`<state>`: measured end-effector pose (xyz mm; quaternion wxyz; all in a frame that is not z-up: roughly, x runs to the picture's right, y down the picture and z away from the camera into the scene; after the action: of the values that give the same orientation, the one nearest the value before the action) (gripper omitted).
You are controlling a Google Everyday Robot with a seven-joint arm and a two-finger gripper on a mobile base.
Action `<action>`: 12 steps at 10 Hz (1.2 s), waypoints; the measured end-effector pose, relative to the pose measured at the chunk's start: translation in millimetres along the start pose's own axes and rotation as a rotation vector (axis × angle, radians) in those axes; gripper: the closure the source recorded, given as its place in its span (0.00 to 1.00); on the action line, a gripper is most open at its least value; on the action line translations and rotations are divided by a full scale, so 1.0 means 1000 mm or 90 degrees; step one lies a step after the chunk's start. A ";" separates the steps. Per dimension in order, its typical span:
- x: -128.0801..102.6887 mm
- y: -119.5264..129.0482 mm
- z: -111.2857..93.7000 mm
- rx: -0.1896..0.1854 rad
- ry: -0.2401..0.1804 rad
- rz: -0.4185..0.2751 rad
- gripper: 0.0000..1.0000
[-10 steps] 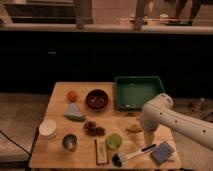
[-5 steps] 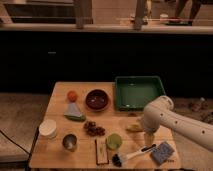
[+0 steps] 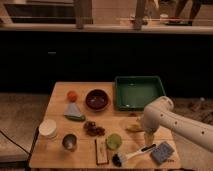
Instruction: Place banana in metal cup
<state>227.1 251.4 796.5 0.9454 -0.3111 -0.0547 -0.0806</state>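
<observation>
The banana [image 3: 134, 128] lies on the wooden table [image 3: 60, 159], right of centre, small and yellow. The metal cup [image 3: 69, 141] stands near the table's front left, next to a white round container [image 3: 48, 128]. My white arm comes in from the right, and the gripper [image 3: 148, 138] hangs down just right of the banana, close to it. The arm hides part of the banana's right end. The metal cup is far to the left of the gripper.
A green tray [image 3: 139, 92] sits at the back right, with a dark red bowl [image 3: 97, 99] and an orange [image 3: 72, 95] at the back. A light-green cup [image 3: 114, 141], brush [image 3: 131, 154], blue sponge [image 3: 162, 152], dark fruit cluster [image 3: 93, 129] and bar [image 3: 101, 150] crowd the front.
The arm has shifted slightly to the right near the banana. The objects on the table have not moved.
</observation>
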 end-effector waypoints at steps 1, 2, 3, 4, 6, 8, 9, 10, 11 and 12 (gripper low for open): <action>-0.001 -0.005 0.002 0.006 0.002 -0.014 0.20; -0.002 -0.009 0.003 0.011 0.001 -0.024 0.20; 0.000 -0.013 0.004 0.020 0.001 -0.038 0.20; 0.000 -0.016 0.005 0.025 0.001 -0.046 0.20; -0.003 -0.024 0.008 0.040 -0.005 -0.065 0.30; 0.000 -0.028 0.011 0.052 -0.014 -0.071 0.50; 0.002 -0.029 0.012 0.056 -0.017 -0.072 0.58; 0.004 -0.031 0.013 0.060 -0.023 -0.072 0.71; 0.007 -0.032 0.013 0.063 -0.028 -0.068 0.80; 0.010 -0.032 0.013 0.064 -0.031 -0.066 0.88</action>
<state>230.4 232.6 826.5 0.9528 -0.2615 -0.0977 -0.1194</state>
